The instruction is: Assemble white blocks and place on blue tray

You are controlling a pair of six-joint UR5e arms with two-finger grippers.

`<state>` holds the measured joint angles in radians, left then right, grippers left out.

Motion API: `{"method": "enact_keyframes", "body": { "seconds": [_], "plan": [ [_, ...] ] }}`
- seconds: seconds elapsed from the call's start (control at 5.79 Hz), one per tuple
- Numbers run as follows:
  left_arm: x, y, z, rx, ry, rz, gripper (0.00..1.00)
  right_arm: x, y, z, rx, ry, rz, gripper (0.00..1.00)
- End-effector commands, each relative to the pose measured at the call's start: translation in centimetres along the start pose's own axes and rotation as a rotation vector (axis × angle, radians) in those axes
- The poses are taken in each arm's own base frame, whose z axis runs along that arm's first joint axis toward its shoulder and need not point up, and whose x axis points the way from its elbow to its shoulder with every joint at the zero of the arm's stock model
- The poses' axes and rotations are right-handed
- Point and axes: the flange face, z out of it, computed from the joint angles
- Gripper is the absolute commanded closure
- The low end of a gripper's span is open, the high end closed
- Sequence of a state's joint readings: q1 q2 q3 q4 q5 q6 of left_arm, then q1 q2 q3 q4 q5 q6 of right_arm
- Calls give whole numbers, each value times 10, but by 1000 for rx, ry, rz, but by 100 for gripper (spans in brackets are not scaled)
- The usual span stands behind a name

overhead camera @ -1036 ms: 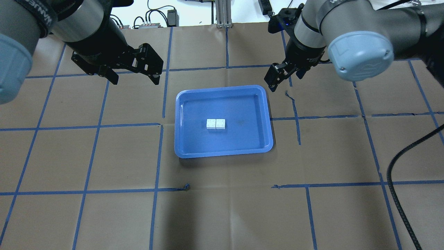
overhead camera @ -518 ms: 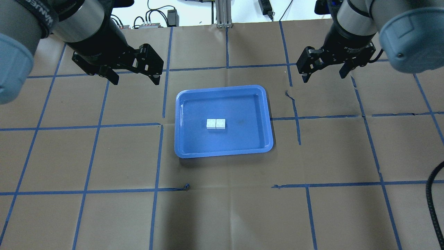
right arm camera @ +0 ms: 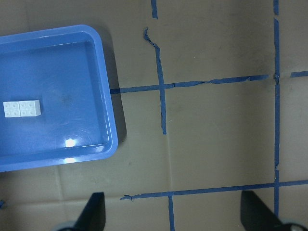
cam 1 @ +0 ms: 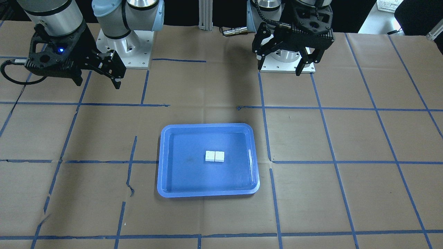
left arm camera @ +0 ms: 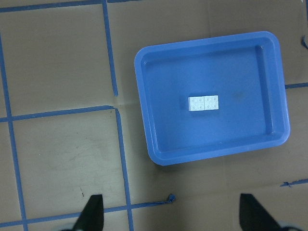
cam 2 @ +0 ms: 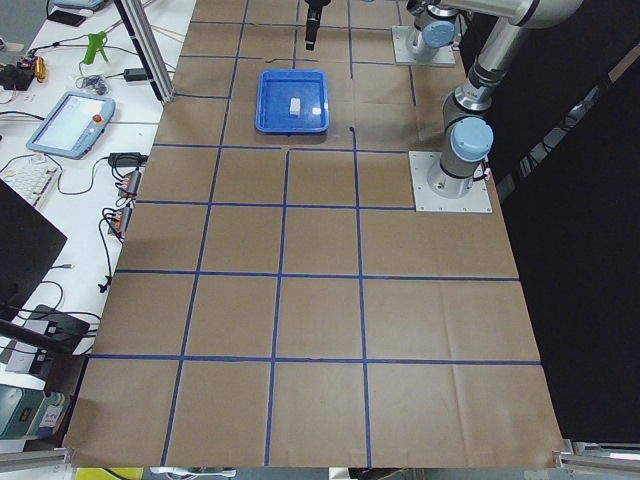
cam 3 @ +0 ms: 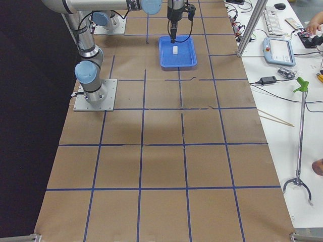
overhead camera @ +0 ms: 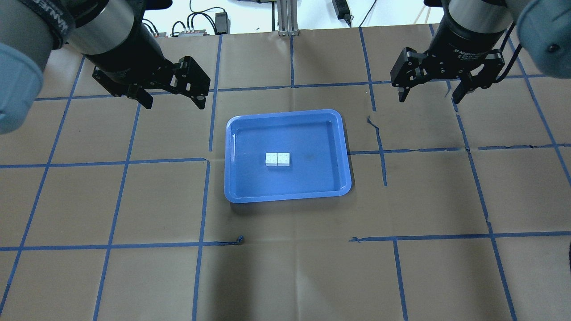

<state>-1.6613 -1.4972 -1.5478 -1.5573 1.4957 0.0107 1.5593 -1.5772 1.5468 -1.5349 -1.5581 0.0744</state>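
Two white blocks (overhead camera: 277,159), joined side by side, lie in the middle of the blue tray (overhead camera: 287,197) at the table's centre. They also show in the front view (cam 1: 214,156), the left wrist view (left arm camera: 203,103) and the right wrist view (right arm camera: 21,109). My left gripper (overhead camera: 174,102) is open and empty, held above the table beyond the tray's far left corner. My right gripper (overhead camera: 429,97) is open and empty, held above the table beyond and to the right of the tray's far right corner. Neither gripper touches the tray or the blocks.
Brown paper with a blue tape grid covers the table, and the tape is torn near the tray (overhead camera: 374,125). The arm bases (cam 1: 287,58) stand at the robot's edge. An aluminium post (overhead camera: 285,18) and cables are at the far edge. Benches with equipment (cam 3: 280,50) stand beyond the far edge.
My right gripper has swung right, away from the tray's far right corner, and has turned so both fingers show spread. The left gripper, tray and blocks have not moved.
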Motion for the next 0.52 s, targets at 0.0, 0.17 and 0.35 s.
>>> {"method": "enact_keyframes", "body": {
  "seconds": [0.0,0.17,0.35],
  "plan": [
    [0,0,0,0,0,0,1,0,1,2,-5,-1,2,0],
    [0,0,0,0,0,0,1,0,-1,5,-10,0,3,0],
    [-1,0,0,1,0,-1,1,0,0,6,-13,0,2,0]
  ]
}}
